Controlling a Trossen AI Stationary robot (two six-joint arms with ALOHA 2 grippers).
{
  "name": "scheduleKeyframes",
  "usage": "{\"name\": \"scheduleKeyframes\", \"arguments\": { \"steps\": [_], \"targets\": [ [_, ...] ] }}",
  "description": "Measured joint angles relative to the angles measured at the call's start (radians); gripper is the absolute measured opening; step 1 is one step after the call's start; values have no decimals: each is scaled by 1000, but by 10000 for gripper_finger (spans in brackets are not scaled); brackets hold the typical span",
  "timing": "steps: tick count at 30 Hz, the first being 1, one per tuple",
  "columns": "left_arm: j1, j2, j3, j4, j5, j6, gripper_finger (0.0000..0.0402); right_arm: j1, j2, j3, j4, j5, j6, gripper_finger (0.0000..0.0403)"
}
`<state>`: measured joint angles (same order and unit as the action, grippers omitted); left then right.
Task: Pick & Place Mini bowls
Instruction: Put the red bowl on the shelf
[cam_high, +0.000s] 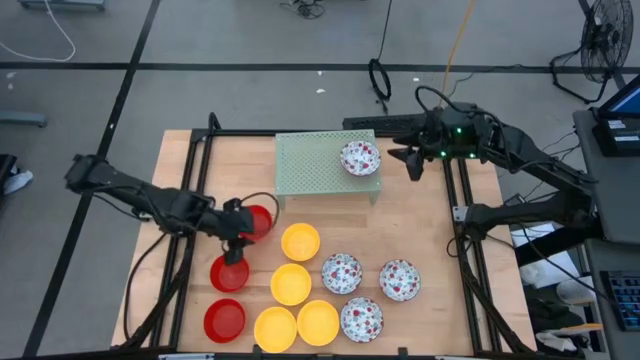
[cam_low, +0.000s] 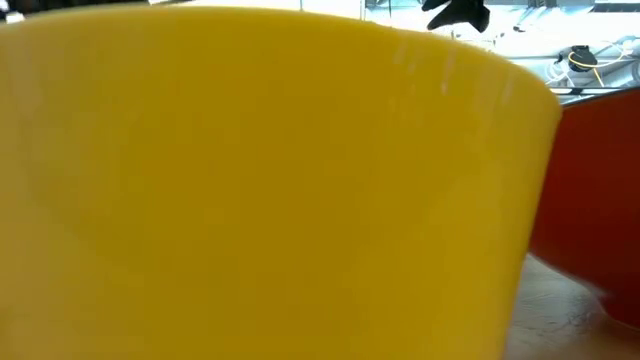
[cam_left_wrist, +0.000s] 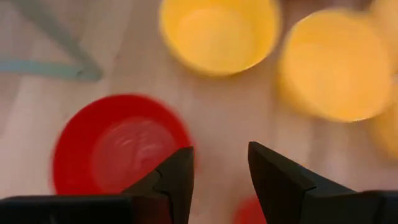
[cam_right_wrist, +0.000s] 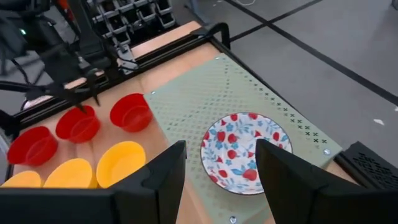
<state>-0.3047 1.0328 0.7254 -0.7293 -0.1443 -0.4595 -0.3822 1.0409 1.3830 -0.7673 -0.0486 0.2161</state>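
Three red bowls stand on the table's left part: one (cam_high: 258, 222), one (cam_high: 229, 272) and one (cam_high: 224, 320). Yellow bowls (cam_high: 291, 284) cluster in the middle near part. Three floral white bowls (cam_high: 341, 272) stand to their right, and one floral bowl (cam_high: 360, 158) rests by its base on the green mesh rack (cam_high: 310, 165). My left gripper (cam_high: 238, 240) hovers open between the two farther red bowls; in its wrist view my left gripper (cam_left_wrist: 221, 152) has a red bowl (cam_left_wrist: 121, 146) beside one finger. My right gripper (cam_high: 412, 163) is open, right of the rack; my right gripper (cam_right_wrist: 221, 146) faces the floral bowl (cam_right_wrist: 247, 152).
A yellow bowl (cam_low: 250, 180) fills the low view and hides most of the table, with a red bowl (cam_low: 590, 200) behind it. Black frame rails (cam_high: 200, 180) run along the table's left and right sides. Bare wood (cam_high: 420, 225) lies between the rack and the floral bowls.
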Motion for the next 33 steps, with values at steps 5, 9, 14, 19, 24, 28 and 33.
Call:
{"name": "scheduleKeyframes", "arguments": {
  "steps": [5,9,14,19,24,28,33],
  "targets": [
    [-3,91,0,-17,-24,4,157,16,0,0,-4,0,0,182],
    [-3,150,0,-17,-2,5,157,18,1,0,-24,0,0,183],
    [-3,207,0,-16,-2,5,157,18,0,0,-43,1,0,183],
    [-3,256,0,-13,-3,12,157,18,0,0,-48,1,-1,183],
    [-3,299,0,0,-3,12,157,18,0,0,-48,1,0,183],
    [3,337,-1,7,-3,11,157,18,0,0,-52,1,-1,183],
    [22,386,-1,23,-3,11,157,18,0,0,-66,0,-1,183]
  ]
}}
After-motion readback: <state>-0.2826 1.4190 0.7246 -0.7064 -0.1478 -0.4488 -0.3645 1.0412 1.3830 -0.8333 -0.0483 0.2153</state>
